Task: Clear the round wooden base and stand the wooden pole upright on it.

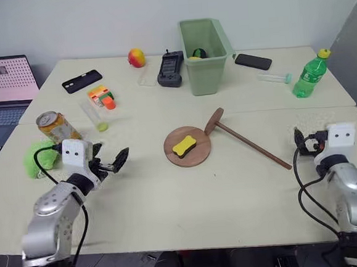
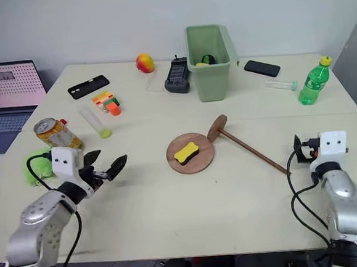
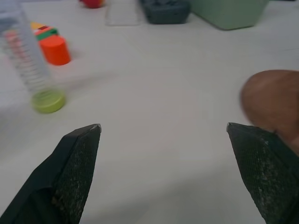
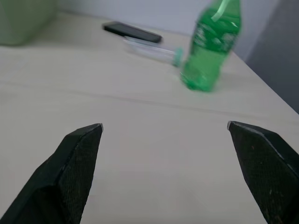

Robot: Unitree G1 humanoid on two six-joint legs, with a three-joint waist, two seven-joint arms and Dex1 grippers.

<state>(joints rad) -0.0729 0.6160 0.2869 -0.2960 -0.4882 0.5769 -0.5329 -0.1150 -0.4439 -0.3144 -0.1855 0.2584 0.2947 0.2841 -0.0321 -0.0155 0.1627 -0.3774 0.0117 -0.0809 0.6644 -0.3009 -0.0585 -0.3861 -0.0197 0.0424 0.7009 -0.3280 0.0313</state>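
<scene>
Wooden round base at frame centre carrying a yellow bone-shaped block; best lifted off first, squarely across its narrow waist, left gripper and right gripper fingers spread wide, empty, pole lying alongside.

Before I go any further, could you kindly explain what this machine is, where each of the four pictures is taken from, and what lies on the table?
It is a humanoid robot with two arms, each ending in a two-fingered gripper. Two pictures come from cameras in its head, looking down over the table. The other two come from cameras on its wrists, looking out between the black fingers. The left gripper and the right gripper are both open and hold nothing. Mid-table lies the round wooden base with a yellow bone-shaped piece on it. Right beside it the wooden pole lies on its side. Further back stand a green bin and a green bottle; a drink can stands near the left arm.
</scene>
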